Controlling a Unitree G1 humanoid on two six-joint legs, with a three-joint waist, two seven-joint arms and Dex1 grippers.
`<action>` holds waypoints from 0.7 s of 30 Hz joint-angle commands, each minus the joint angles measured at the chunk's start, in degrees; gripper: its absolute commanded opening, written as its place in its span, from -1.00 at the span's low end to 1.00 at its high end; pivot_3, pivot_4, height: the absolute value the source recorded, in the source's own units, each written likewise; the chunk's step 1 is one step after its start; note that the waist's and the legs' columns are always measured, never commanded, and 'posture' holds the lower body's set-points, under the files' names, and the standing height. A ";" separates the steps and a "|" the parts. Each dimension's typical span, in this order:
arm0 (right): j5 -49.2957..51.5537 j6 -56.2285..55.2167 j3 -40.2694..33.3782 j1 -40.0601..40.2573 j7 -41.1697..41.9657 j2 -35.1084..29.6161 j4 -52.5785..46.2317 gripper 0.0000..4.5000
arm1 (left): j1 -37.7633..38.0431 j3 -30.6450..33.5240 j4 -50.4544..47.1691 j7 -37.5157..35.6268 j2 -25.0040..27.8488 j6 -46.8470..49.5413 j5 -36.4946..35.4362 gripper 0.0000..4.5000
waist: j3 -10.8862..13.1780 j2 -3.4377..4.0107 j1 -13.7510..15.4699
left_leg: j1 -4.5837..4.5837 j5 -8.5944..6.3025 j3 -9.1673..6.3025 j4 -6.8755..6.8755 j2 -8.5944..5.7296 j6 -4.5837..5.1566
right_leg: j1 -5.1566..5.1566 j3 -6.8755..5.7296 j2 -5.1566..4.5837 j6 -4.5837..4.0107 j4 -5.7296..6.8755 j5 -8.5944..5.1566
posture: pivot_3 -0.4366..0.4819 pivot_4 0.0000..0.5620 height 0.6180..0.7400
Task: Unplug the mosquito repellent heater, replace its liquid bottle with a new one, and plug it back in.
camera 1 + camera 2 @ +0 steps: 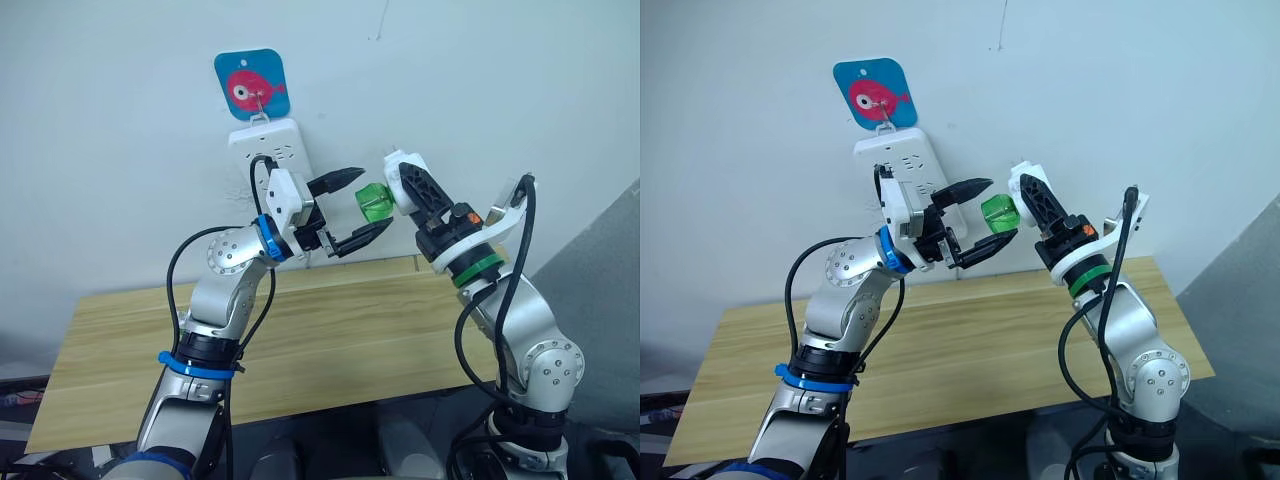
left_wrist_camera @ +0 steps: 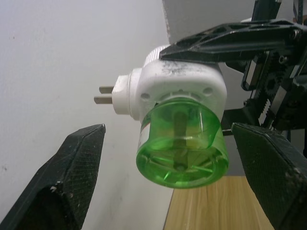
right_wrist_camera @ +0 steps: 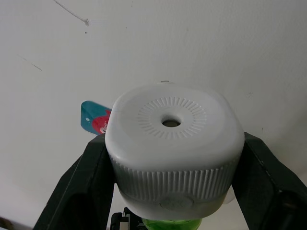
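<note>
Currently you're on the bottle swap — heater's unplugged, held in the air off the power strip (image 1: 268, 146). Head view: right gripper (image 1: 412, 190) is clamped on the mosquito repellent heater (image 1: 402, 170), green liquid bottle (image 1: 373, 203) pointing at the left gripper (image 1: 355, 204), whose fingers are spread either side of it. Left wrist view: bottle sits between the pads, not touching; prongs (image 2: 104, 94) bare. Right wrist view: vent hole (image 3: 171, 123) faces the camera. Next, as I judge it — close left on the bottle and unscrew.

The small white rounded plastic mosquito repellent heater (image 2: 177, 88) is unplugged and held in the air above the table, its two metal prongs (image 2: 104, 95) bare. A round vent hole (image 3: 171, 123) sits in its ribbed top. A translucent green liquid bottle (image 2: 182, 143) is still screwed into its underside.
</note>
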 commanded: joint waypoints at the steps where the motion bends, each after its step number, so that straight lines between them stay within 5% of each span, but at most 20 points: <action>1: 1.66 -1.55 0.99 -0.18 0.16 -0.39 -1.32 0.30 | -1.26 -0.35 -0.02 0.19 -0.87 -1.14 0.26 0.98 | 0.00 0.00 0.00 | 0.00 0.00 -0.01 0.00 0.00 0.00 | 0.00 -0.01 0.00 0.00 0.00 0.00 | -0.50 -0.54 0.91; 5: 1.85 -2.53 1.69 0.09 0.28 -0.72 -1.53 0.30 | -1.07 -0.58 0.42 0.00 -0.87 -1.45 0.78 0.73 | 0.00 0.00 0.00 | 0.00 0.00 0.00 0.00 0.00 0.00 | 0.00 0.00 0.00 0.00 0.00 0.00 | -0.51 -0.54 0.91; 10: 2.21 -3.17 2.45 0.43 0.58 -1.12 -1.91 0.30 | -1.83 -0.01 1.54 0.91 -1.18 -2.04 0.93 0.03 | 0.00 0.00 0.00 | -0.01 0.00 0.00 0.01 -0.01 0.00 | 0.00 0.00 0.00 0.00 0.00 0.00 | -0.51 -0.55 0.91; 17: 3.38 -4.06 2.61 1.66 1.91 -1.68 -2.68 0.30 | -1.76 0.53 1.40 0.85 -0.71 -1.75 0.30 0.01 | -0.01 0.00 0.00 | -0.01 0.00 0.00 0.01 0.00 0.00 | 0.00 0.00 0.01 0.00 0.00 0.00 | -0.51 -0.55 0.91; 21: 4.16 -4.85 0.69 4.31 3.25 -3.80 -4.22 0.92 | -1.22 1.11 1.46 0.12 0.14 -2.59 0.38 0.01 | -0.12 0.07 -0.04 | -0.01 0.00 -0.01 0.00 0.01 -0.01 | 0.00 0.00 0.01 0.00 0.00 0.00 | -0.49 -0.63 0.91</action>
